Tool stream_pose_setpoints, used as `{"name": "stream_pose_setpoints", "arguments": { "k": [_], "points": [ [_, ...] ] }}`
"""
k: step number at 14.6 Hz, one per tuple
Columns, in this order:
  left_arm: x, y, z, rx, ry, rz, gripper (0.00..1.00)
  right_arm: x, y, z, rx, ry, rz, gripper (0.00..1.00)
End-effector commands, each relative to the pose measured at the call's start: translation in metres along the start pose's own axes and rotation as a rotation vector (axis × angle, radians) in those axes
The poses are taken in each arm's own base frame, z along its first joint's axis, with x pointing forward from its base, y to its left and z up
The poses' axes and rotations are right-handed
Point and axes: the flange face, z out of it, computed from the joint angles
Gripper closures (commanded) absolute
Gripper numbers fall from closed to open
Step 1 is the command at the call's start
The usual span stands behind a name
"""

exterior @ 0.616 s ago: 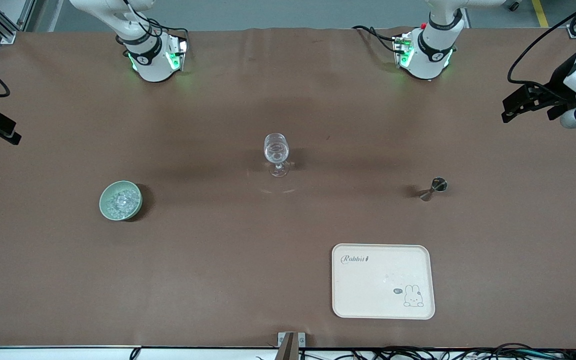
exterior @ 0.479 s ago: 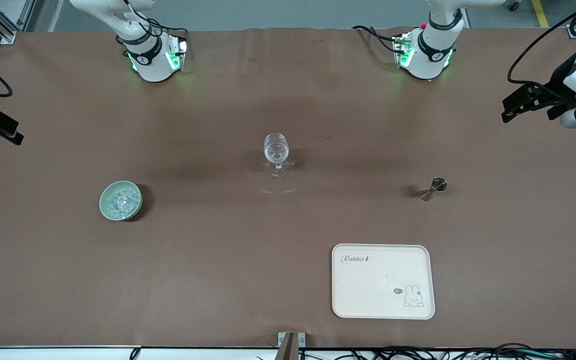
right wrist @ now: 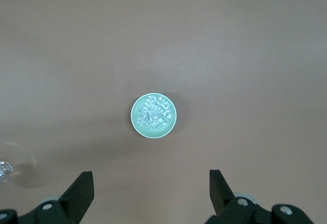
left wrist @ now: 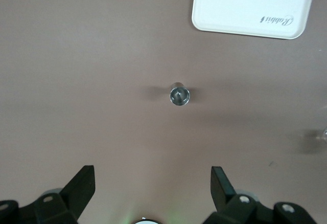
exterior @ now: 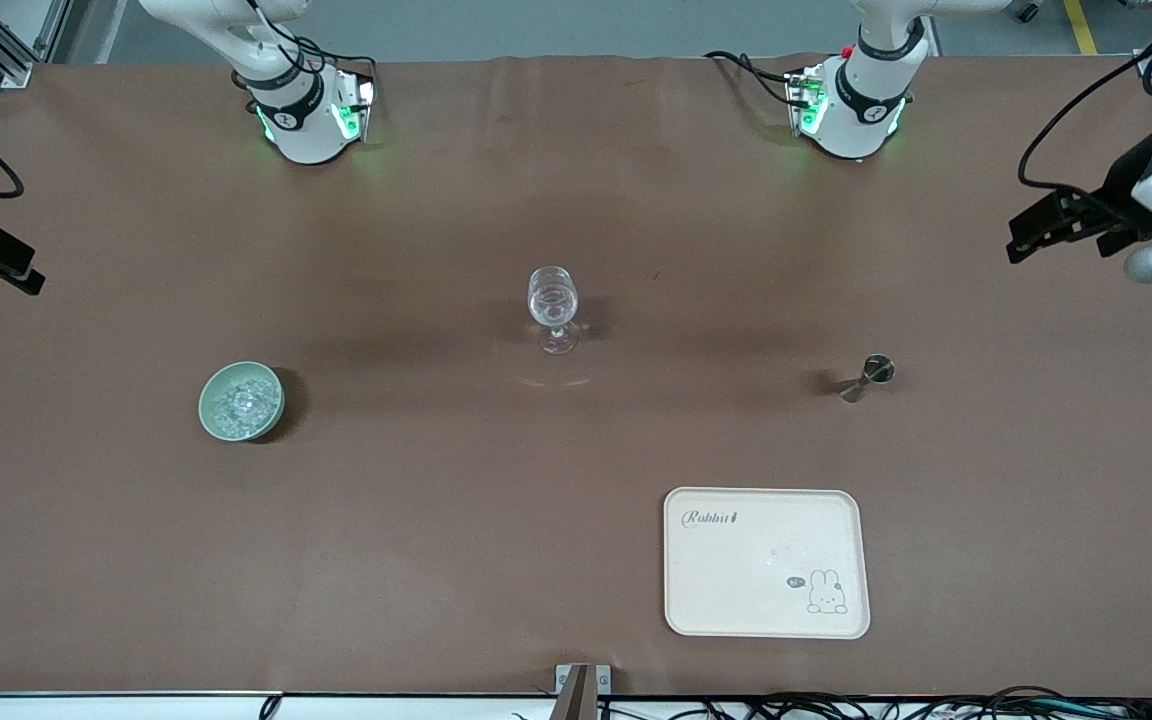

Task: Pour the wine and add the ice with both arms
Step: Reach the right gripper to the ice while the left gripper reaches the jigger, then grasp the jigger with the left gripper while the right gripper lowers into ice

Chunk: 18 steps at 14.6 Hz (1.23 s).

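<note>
Looking down, I see the ice point(right wrist: 154, 112) heaped in a green bowl point(right wrist: 138, 123) toward the right arm's end of the table. Both grippers, left point(left wrist: 153, 182) and right point(right wrist: 152, 185), hang high, fingers wide apart. The ice looks slippery; I'd grip the bowl's stiff rim.

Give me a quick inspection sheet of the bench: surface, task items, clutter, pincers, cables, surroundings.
Surface: brown table cover, no spills seen.
Job's things: ice in a pale green bowl toward the right arm's end; clear stemmed glass mid-table, upright; metal jigger toward the left arm's end.
Clutter: cream rabbit tray, nearer the front camera than the jigger.
Pincers: left pincer open over the jigger; right pincer open over the bowl.
Cables: black bundle along the table's near edge.
Surroundings: two white robot arms at the table's far edge, grey floor beyond.
</note>
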Motion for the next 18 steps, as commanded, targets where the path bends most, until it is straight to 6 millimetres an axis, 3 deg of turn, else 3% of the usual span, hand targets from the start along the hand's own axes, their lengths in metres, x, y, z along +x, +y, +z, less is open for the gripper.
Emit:
{"name": "stream_pose_setpoints", "arguments": {
  "k": [1,2,4,7,8,11,13,15,18],
  "points": [
    [0.028,-0.022,0.028,-0.009,-0.060,-0.057,0.00,0.007,-0.003,0.022,-0.007,-0.020,-0.013,0.00],
    [0.036,-0.030,0.041,-0.019,-0.082,-0.081,0.00,0.009,-0.005,0.029,-0.008,-0.028,-0.017,0.00],
    [0.054,-0.042,0.068,-0.046,-0.111,-0.208,0.00,0.014,-0.003,0.068,-0.008,-0.050,-0.012,0.00],
    [0.076,-0.090,0.108,-0.247,-0.182,-0.433,0.00,0.021,-0.019,0.163,-0.007,-0.049,-0.036,0.00],
    [0.080,-0.099,0.125,-0.274,-0.216,-0.462,0.00,0.025,-0.021,0.199,-0.009,-0.067,-0.040,0.00],
    [0.098,-0.119,0.188,-0.340,-0.326,-0.534,0.01,0.035,-0.027,0.273,-0.018,-0.112,-0.051,0.00],
    [0.105,-0.142,0.229,-0.414,-0.403,-0.635,0.01,0.034,-0.031,0.307,-0.021,-0.139,-0.057,0.00],
    [0.110,-0.160,0.268,-0.515,-0.493,-0.756,0.01,0.024,-0.028,0.327,-0.018,-0.138,-0.058,0.00],
    [0.115,-0.153,0.320,-0.583,-0.616,-0.856,0.02,-0.001,-0.023,0.372,-0.010,-0.080,-0.083,0.00]
  ]
}}
